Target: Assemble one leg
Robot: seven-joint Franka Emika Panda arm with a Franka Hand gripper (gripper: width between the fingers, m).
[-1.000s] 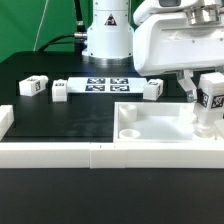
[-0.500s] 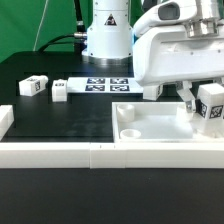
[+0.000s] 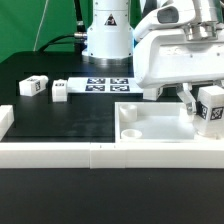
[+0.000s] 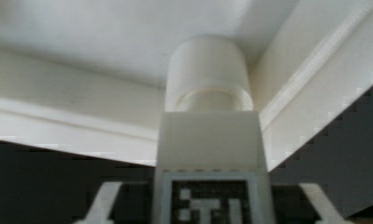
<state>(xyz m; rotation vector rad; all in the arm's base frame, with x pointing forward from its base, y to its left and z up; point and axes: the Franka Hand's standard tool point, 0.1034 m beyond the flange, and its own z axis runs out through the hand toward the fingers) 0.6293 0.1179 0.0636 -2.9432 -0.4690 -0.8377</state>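
Note:
My gripper (image 3: 204,104) is shut on the leg (image 3: 212,108), a white cuboid peg with a black-and-white tag. I hold it upright over the corner of the large flat white square piece (image 3: 160,128) at the exterior view's right. In the wrist view the leg (image 4: 211,150) runs from between my fingers (image 4: 112,200) down to its round end, which sits at the inner corner of the square piece's raised rim (image 4: 94,95). Whether the end is in a hole is hidden. Two more legs (image 3: 33,86) (image 3: 59,91) lie at the left.
The marker board (image 3: 104,84) lies at the back by the robot base (image 3: 107,35). A white fence (image 3: 60,152) runs along the front edge, with a block (image 3: 5,120) at the left. A third loose leg (image 3: 150,92) is mostly hidden behind my hand.
My gripper has come down with the leg, so its lower end now sits lower at the square piece's right corner. The last half second shows almost no movement.

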